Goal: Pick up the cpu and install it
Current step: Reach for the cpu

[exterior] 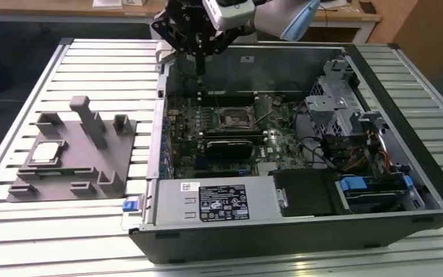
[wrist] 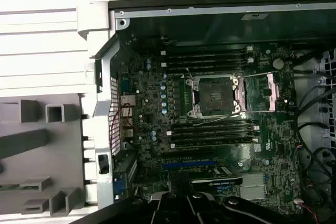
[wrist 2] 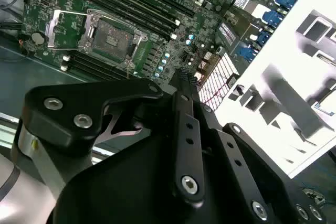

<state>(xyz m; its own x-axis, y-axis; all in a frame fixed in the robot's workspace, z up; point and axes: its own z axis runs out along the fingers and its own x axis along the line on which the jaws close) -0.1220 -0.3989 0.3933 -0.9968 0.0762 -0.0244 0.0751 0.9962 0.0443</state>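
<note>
Cpu (exterior: 46,152) on grey tray (exterior: 79,160), far from hand (exterior: 199,68).

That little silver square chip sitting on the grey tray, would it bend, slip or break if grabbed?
The chip looks like a flat metal-topped square, so probably stiff. It is small and thin, so likely light. Its smooth pale top may be slippery, and it lies flat on the tray, so it shouldn't roll.

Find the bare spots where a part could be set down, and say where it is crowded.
Bare table slats lie beyond the grey tray and on its near side, and along the computer case at the exterior view's right. Crowded: the tray, with posts and the chip; the case, packed with boards and cables.
</note>
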